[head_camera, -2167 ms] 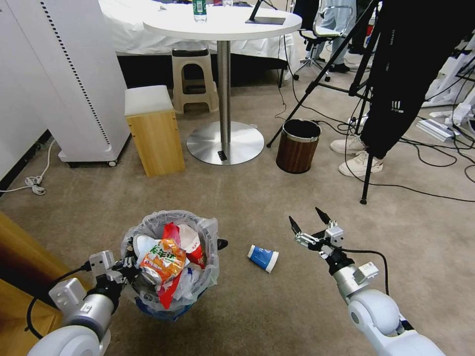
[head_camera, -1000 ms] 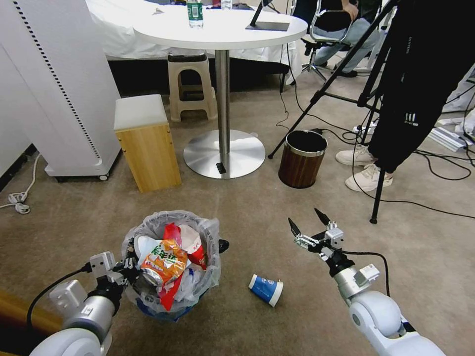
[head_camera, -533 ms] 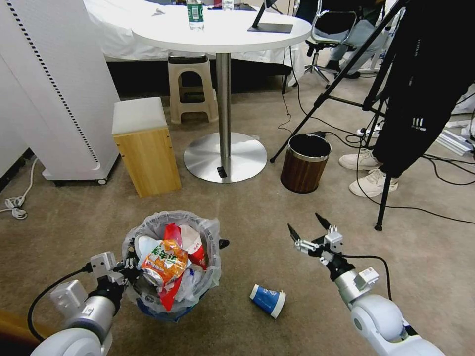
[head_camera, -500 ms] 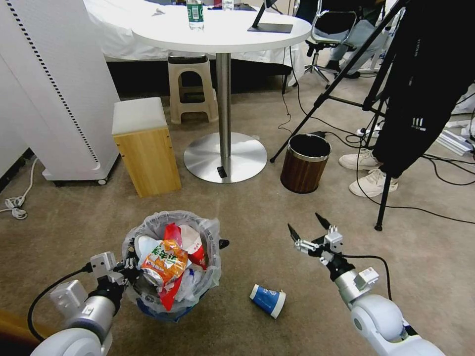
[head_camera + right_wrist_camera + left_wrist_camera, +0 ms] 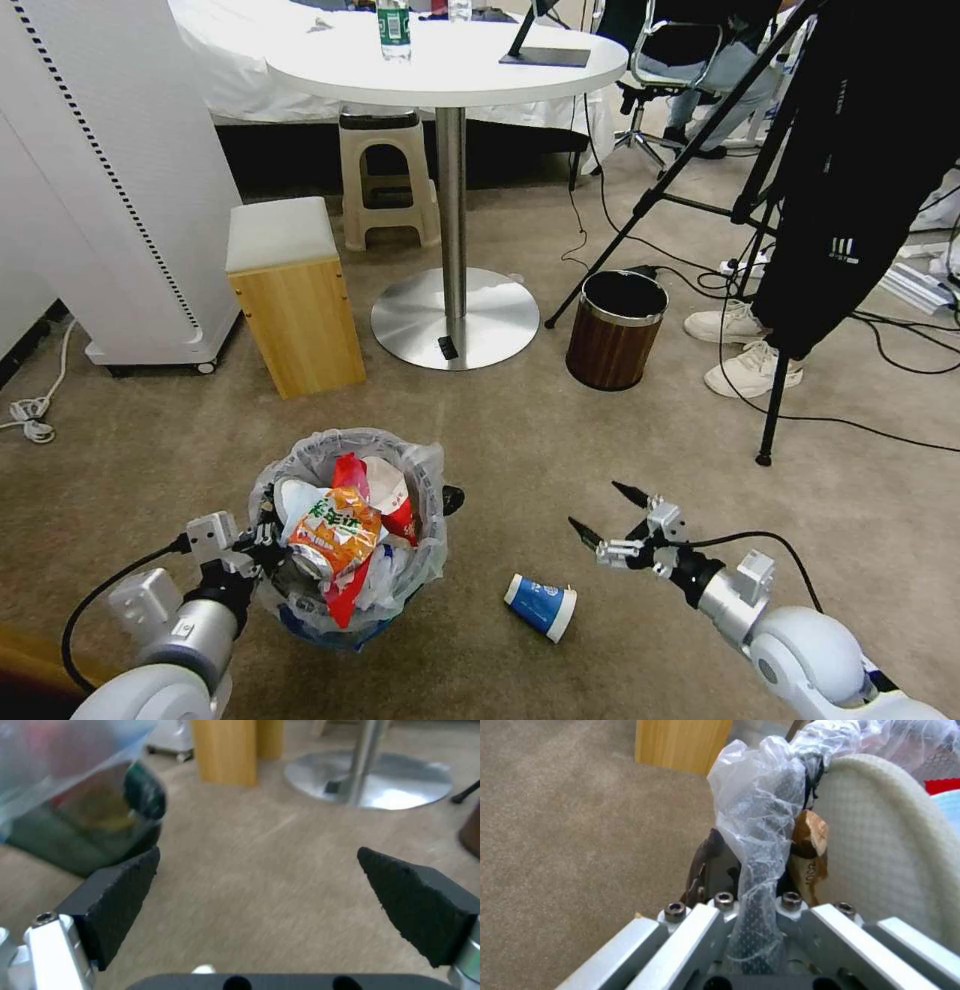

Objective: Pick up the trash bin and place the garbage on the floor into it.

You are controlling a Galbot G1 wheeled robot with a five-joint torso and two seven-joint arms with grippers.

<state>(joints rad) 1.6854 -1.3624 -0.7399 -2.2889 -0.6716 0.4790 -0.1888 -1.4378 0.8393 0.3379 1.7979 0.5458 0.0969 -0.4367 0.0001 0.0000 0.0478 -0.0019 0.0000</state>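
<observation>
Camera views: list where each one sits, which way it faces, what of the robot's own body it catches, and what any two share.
Head view: high on the robot, facing forward and down at the carpet; shows both arms, the left gripper clamped on the trash bin rim, the open right gripper above the paper cup.
Left wrist view: along its fingers at the bagged rim.
Right wrist view: between its spread pads, toward the carpet.
Shared: head and right wrist views both show the table base.

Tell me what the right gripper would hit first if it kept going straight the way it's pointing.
Probably bare carpet: the open right gripper points past the trash bin, toward the table base.
</observation>
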